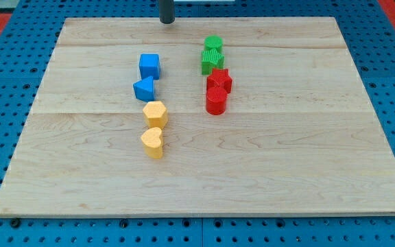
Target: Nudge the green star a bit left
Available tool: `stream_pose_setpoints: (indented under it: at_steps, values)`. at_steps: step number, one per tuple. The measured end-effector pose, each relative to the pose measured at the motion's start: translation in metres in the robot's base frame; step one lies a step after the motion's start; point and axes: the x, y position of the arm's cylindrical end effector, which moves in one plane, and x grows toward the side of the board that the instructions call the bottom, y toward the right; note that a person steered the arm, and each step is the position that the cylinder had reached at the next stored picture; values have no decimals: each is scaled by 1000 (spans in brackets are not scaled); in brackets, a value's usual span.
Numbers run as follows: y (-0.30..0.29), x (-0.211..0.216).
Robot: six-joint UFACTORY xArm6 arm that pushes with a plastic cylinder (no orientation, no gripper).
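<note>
Green star (212,62) beside red star (219,80)

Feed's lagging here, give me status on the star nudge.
My tip at view's top edge, clear of blocks. Green star untouched, red star against it below. Leftward path open.

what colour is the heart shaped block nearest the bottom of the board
Yellow. The heart block shows best in the camera view, just below the other yellow block.

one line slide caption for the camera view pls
My tip rests at the board's top edge, up-left of the green star.
</note>
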Motion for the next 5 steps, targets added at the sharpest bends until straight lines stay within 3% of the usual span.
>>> stream_pose_setpoints:
  at_steps: [4, 5]
  values:
    - [2, 4]
    - [17, 26]
